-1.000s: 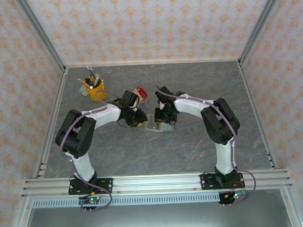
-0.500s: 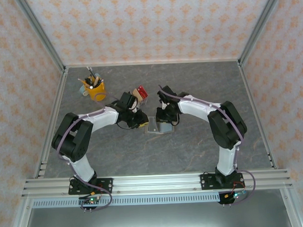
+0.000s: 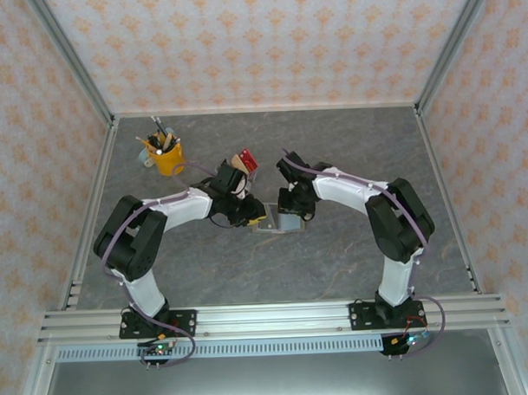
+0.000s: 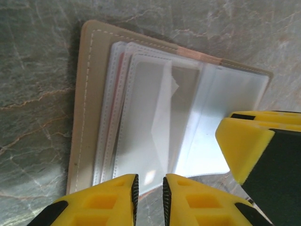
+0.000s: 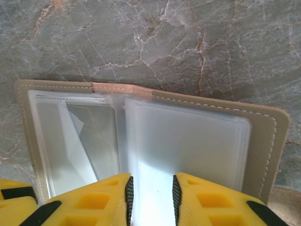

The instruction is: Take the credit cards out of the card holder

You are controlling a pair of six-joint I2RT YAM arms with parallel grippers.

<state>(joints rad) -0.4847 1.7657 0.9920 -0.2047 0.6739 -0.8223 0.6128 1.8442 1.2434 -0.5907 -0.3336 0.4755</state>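
Both left fingers (image 4: pixel 113 197), right fingers (image 5: pixel 103 200) narrowly parted over open card holder (image 5: pixel 263 139); grasp unclear.

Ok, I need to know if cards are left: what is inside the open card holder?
Inside the card holder lie fanned clear plastic sleeves, with a reddish edge between some. Glare and overlapping sleeves hide whether cards remain.

Card holder (image 5: pixel 265 141) is tan with pale stitching — clear shiny sleeves inside. Table (image 5: pixel 141 37) is grey marble with rusty veins, jaws bright yellow and black.
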